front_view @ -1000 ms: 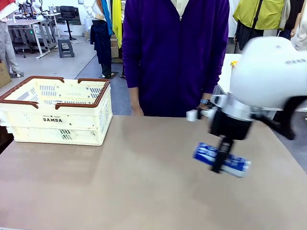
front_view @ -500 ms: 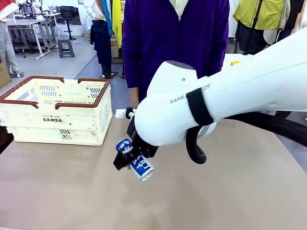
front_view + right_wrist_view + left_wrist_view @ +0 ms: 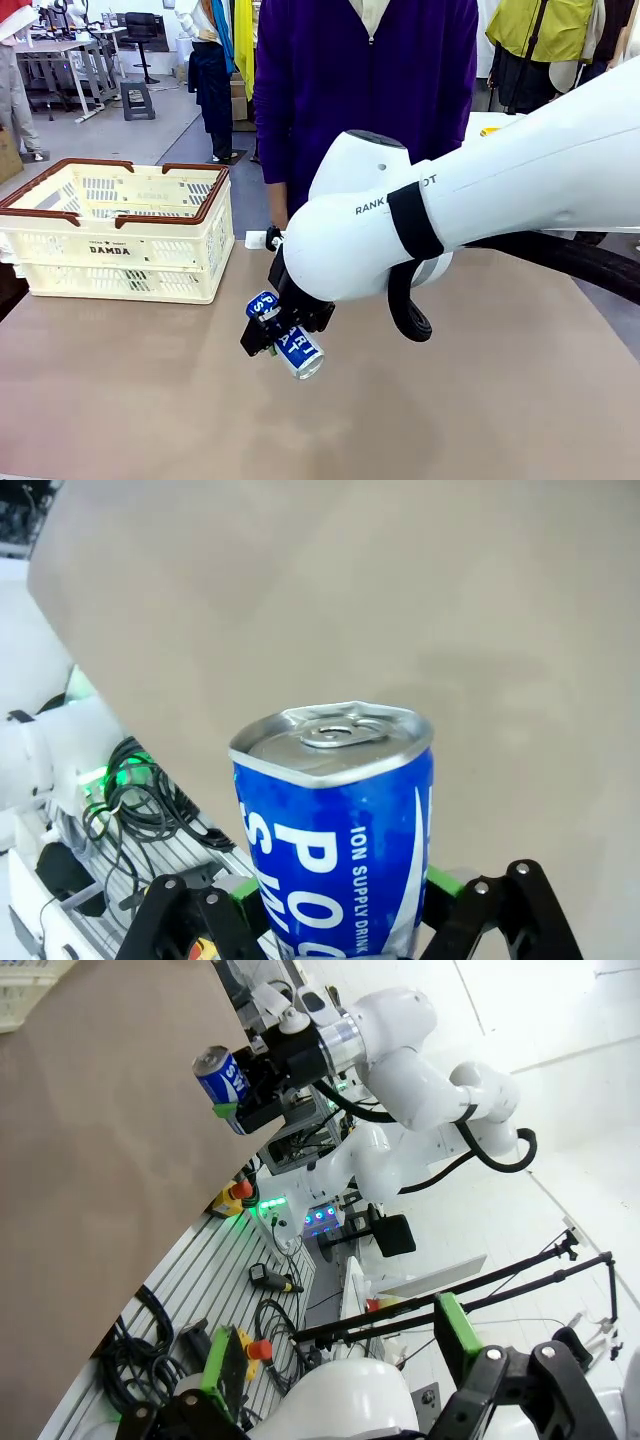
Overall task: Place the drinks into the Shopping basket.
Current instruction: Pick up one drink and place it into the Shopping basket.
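Observation:
A blue drink can [image 3: 287, 338] with white letters hangs tilted just above the table's middle, and my right gripper [image 3: 268, 335] is shut on it. The right wrist view shows the can [image 3: 340, 820] from its silver top, clamped between the green pads [image 3: 445, 881]. The cream Shopping basket [image 3: 120, 250], with a brown rim and the word DAMDA, stands at the table's far left, just left of the can. In the left wrist view my left gripper [image 3: 335, 1360] is open with nothing in it, away from the table, and sees the can [image 3: 222, 1075] in the right gripper.
A person in a purple top [image 3: 365, 120] stands at the far edge, behind the right arm. The tan tabletop [image 3: 500, 400] is bare on the right and front. Cables and equipment [image 3: 270, 1280] lie on the robot's ribbed metal base beside the table.
My right arm swung from the table's right side to its middle with the can in its grip, turning the can. Over the last half second it barely moved.

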`<state>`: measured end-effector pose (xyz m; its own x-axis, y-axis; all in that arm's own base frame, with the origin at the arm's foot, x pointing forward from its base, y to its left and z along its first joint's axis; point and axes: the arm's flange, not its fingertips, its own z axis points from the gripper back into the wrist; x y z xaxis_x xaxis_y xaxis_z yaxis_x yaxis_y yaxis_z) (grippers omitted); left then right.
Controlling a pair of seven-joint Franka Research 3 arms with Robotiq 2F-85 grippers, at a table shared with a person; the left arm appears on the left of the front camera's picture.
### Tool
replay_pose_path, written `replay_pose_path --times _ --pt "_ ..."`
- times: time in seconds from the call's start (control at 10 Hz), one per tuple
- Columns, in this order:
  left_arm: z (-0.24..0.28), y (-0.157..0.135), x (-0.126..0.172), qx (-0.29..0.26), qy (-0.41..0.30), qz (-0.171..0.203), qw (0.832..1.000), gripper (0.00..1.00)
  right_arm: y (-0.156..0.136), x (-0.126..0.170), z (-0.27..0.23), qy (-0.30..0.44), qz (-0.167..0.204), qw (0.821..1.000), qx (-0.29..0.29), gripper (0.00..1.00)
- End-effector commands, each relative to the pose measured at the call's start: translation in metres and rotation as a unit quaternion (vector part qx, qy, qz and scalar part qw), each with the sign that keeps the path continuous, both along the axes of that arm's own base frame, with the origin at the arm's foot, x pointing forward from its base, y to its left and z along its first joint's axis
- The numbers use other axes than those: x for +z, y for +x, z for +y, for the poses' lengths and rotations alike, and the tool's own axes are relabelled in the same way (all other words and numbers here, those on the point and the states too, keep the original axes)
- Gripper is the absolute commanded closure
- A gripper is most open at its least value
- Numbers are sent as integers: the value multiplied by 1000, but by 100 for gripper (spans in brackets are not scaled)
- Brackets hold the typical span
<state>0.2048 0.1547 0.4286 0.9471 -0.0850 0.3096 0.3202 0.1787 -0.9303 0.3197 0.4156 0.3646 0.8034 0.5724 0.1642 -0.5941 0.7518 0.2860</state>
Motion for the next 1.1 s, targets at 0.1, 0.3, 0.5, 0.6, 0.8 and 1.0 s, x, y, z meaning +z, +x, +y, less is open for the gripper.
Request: replay_pose_path --times 0.1,0.3,0.5,0.6,0.8,1.0 --pt "0 -1 2 -2 -13 -10 1000 0 46 -40 28 -9 34 998 -49 100" --pt "0 -1 2 -2 -13 -10 1000 0 60 -61 36 -20 47 996 -72 100" --pt "0 -1 2 -2 -13 -10 1000 0 63 -72 40 -42 56 994 -80 100" --pt "0 -1 2 -2 -13 -10 1000 0 65 -75 39 -44 61 994 -82 100" --pt "0 -1 2 -2 -13 -10 1000 0 65 -87 38 -53 62 994 -77 69" --pt "0 -1 2 -2 -13 -10 1000 0 65 -92 39 -60 61 993 -78 0"
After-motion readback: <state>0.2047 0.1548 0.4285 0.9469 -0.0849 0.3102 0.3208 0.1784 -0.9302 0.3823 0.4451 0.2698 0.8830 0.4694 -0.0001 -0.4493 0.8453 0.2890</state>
